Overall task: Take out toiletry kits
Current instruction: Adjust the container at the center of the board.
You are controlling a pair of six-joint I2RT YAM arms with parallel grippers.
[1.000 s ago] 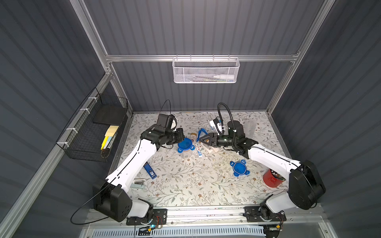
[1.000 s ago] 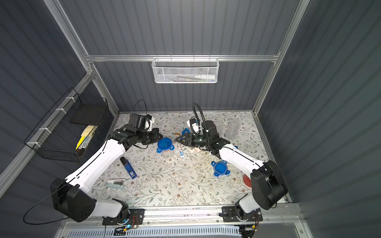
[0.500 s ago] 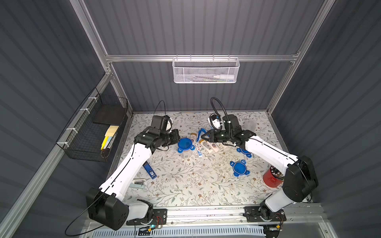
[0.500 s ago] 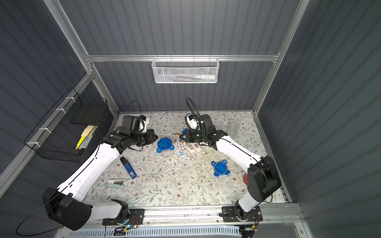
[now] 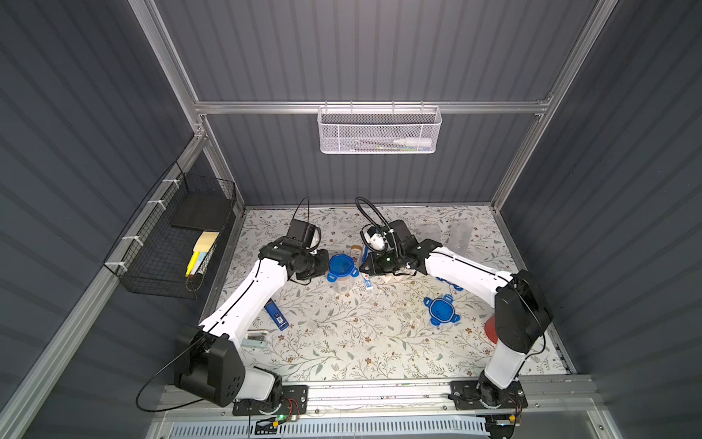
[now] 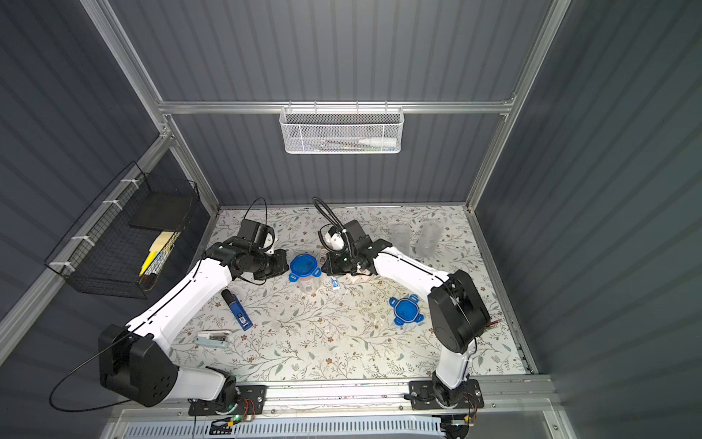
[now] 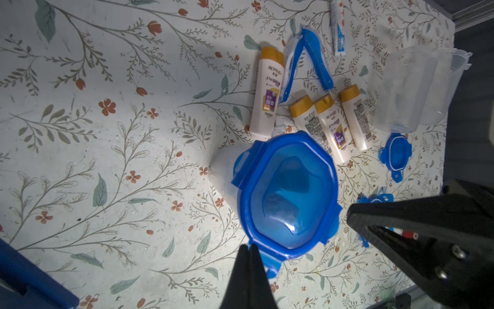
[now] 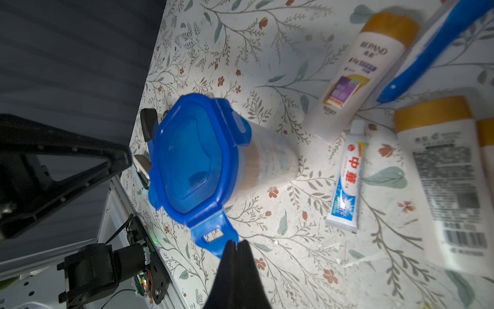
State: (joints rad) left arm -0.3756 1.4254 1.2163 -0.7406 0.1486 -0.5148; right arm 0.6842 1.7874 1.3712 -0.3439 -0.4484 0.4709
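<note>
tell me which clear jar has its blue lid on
The jar between the left claw and right claw, with the blue clip lid on top. The two jars near the back wall are lidless; a loose blue lid lies on the table.

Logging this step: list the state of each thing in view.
lidded jar: closed, two clips flipped up.
left gripper: shut, at the jar's top.
right gripper: shut, at a raised clip.
clear jars: lidless.
loose lid: off, lying flat.
cream bottles: lying flat, capped.
</note>
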